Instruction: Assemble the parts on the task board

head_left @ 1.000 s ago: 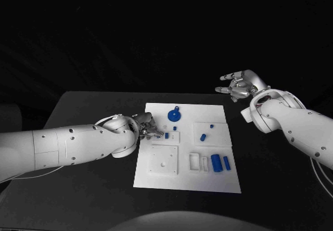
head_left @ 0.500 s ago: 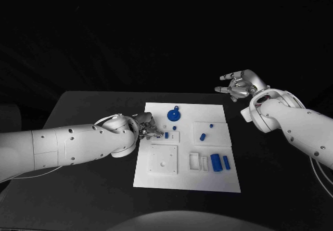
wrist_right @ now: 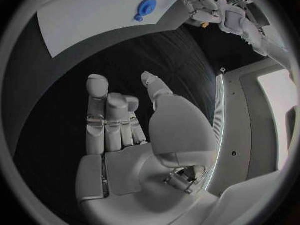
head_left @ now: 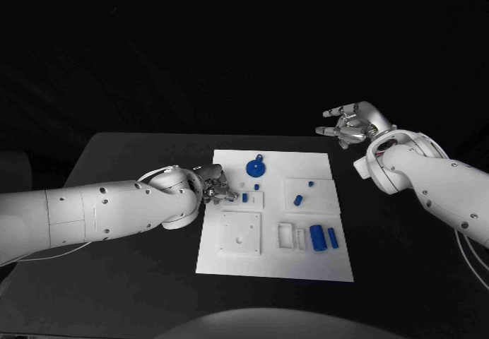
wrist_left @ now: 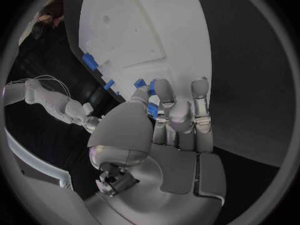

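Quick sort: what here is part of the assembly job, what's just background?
Job:
task board
round blue part
blue parts near the board's front
left hand, at the board's left edge
right hand, raised, holding nothing

Background:
black table

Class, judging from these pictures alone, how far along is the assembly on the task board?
Early, it seems. Possibly done: small blue pegs stand in the white blocks, though whether they are seated is unclear. In hand: the left hand works at a small blue part at the task board edge; the right hand holds nothing, off the board. Left: the blue wheel and two blue cylinders lie loose.
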You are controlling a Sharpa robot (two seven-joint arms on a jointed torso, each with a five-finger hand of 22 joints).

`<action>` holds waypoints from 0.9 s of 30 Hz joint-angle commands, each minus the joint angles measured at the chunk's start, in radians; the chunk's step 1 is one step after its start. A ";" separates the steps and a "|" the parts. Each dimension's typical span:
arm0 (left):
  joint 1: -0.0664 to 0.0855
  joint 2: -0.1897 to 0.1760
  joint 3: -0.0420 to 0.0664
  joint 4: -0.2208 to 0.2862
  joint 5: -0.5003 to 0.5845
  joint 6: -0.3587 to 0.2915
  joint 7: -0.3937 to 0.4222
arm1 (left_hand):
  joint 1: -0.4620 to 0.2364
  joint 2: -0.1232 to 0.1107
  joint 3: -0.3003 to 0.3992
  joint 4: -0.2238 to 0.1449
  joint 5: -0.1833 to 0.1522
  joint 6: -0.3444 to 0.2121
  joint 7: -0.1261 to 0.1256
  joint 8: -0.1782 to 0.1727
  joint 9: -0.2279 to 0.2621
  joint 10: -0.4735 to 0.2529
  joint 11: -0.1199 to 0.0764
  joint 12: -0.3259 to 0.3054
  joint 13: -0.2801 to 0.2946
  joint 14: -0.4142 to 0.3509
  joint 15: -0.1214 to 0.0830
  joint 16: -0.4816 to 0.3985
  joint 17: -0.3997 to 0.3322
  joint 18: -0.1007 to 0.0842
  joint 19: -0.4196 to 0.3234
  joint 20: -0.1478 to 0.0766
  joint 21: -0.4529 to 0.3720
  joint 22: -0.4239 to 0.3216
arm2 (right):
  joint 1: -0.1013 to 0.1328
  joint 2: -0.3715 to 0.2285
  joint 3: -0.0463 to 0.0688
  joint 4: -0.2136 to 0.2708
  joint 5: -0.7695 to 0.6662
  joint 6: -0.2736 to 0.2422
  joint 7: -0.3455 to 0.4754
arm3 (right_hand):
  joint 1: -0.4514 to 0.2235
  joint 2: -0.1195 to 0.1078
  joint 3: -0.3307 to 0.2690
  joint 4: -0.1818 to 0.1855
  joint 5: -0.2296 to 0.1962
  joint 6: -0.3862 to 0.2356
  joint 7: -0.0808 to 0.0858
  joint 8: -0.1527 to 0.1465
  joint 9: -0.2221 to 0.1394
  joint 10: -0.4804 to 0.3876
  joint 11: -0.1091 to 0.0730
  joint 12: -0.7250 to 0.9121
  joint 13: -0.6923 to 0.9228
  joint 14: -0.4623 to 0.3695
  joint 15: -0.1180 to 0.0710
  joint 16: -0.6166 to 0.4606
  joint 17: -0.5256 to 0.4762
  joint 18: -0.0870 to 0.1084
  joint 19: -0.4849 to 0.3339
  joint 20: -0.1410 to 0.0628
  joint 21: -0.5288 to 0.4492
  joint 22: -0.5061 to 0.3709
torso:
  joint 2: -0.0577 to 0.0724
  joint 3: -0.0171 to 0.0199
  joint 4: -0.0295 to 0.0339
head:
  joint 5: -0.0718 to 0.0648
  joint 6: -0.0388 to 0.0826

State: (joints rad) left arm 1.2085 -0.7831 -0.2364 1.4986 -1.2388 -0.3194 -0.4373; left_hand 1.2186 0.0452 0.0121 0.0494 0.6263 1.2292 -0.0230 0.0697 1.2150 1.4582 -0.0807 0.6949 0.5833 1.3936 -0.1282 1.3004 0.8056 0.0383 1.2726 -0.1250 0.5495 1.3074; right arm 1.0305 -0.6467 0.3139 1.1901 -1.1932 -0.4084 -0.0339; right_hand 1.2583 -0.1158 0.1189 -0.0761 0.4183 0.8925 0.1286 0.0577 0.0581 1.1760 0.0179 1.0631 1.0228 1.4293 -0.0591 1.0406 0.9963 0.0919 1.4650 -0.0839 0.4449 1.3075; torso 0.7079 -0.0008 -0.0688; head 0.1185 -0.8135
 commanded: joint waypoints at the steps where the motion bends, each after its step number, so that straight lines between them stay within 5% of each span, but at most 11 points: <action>1: -0.002 0.001 -0.001 0.001 -0.004 0.006 0.005 | 0.015 0.002 0.098 -0.092 0.004 0.007 -0.008 0.007 -0.001 0.021 -0.004 -0.003 0.002 0.004 0.001 -0.005 0.001 0.020 0.005 0.002 0.001 0.017 | -0.001 0.001 0.000 0.000 -0.007 0.013 0.004 | -0.010 0.001 -0.002 -0.003 0.006 0.005 -0.003 0.001 0.001 0.001 -0.004 -0.001 0.001 0.001 0.000 -0.001 0.001 0.015 0.035 0.005 0.002 0.047 | 0.000 0.0000 -0.0005 | 0.000 0.002; 11: -0.002 0.002 -0.001 0.000 -0.003 -0.010 0.012 | 0.016 0.000 0.099 -0.092 0.009 0.009 -0.009 0.007 -0.001 0.024 -0.004 -0.004 0.001 0.007 0.000 -0.005 0.003 0.021 0.007 0.001 0.002 0.017 | -0.001 0.001 0.000 0.000 -0.007 0.013 0.004 | -0.010 0.001 -0.002 -0.003 0.006 0.005 -0.003 0.001 0.001 0.001 -0.004 -0.001 0.001 0.001 0.000 -0.001 0.001 0.015 0.035 0.005 0.002 0.047 | 0.000 0.0008 -0.0007 | 0.000 0.003; 27: -0.002 0.011 -0.001 -0.002 -0.007 0.066 -0.016 | 0.018 0.000 0.101 -0.092 0.006 0.007 -0.008 0.006 -0.003 0.022 -0.003 -0.006 0.001 0.004 0.001 -0.007 0.002 0.021 0.005 0.003 0.000 0.017 | -0.003 0.001 0.000 -0.001 -0.007 0.015 0.004 | -0.010 0.001 -0.002 -0.003 0.006 0.005 -0.003 0.001 0.001 0.001 -0.004 -0.001 0.001 0.001 0.000 -0.001 0.001 0.015 0.035 0.005 0.002 0.047 | 0.000 0.0010 -0.0005 | -0.002 -0.001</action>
State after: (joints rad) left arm 1.2104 -0.7777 -0.2343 1.4927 -1.2410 -0.3026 -0.4443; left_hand 1.2229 0.0410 0.0133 0.0505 0.6322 1.2309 -0.0214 0.0725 1.2130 1.4577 -0.0799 0.6949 0.5830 1.3935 -0.1279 1.2965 0.8077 0.0540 1.2725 -0.1251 0.5495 1.3080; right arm 1.0285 -0.6465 0.3139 1.1885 -1.1932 -0.4062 -0.0343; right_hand 1.2578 -0.1153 0.1190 -0.0760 0.4183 0.8925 0.1286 0.0577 0.0581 1.1761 0.0179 1.0631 1.0228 1.4293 -0.0591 1.0406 0.9963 0.0919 1.4650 -0.0839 0.4449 1.3074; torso 0.7078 0.0003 -0.0698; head 0.1168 -0.8130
